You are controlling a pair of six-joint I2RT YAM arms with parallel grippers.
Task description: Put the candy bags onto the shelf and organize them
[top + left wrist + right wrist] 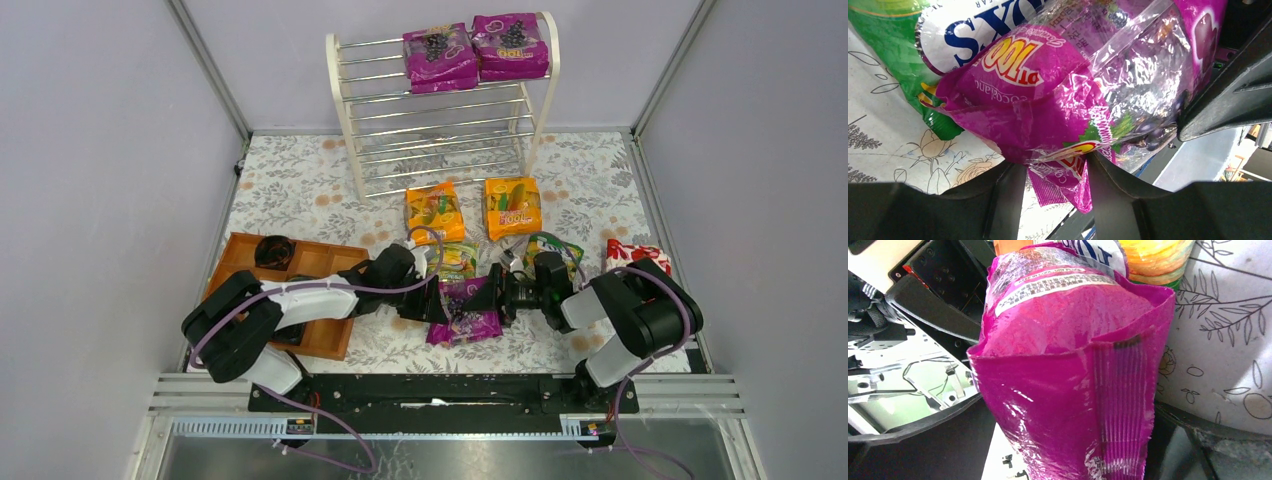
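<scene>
The shelf (343,110) stands at the far side, well apart from the purple bag (466,318) held low at the near side. The left gripper (1057,167) pinches its corner; the right gripper (497,292) straddles its sealed end, grip unclear, so one hold should firm before the other releases.

The purple bag (1073,380) runs off the right wrist view's bottom edge, so whether the right gripper (1071,406) presses it cannot be told. Just beyond that bag, a green-yellow bag (457,262) lies half covered. Well right of it, the right arm (640,310) partly hides a red bag (630,252).
</scene>
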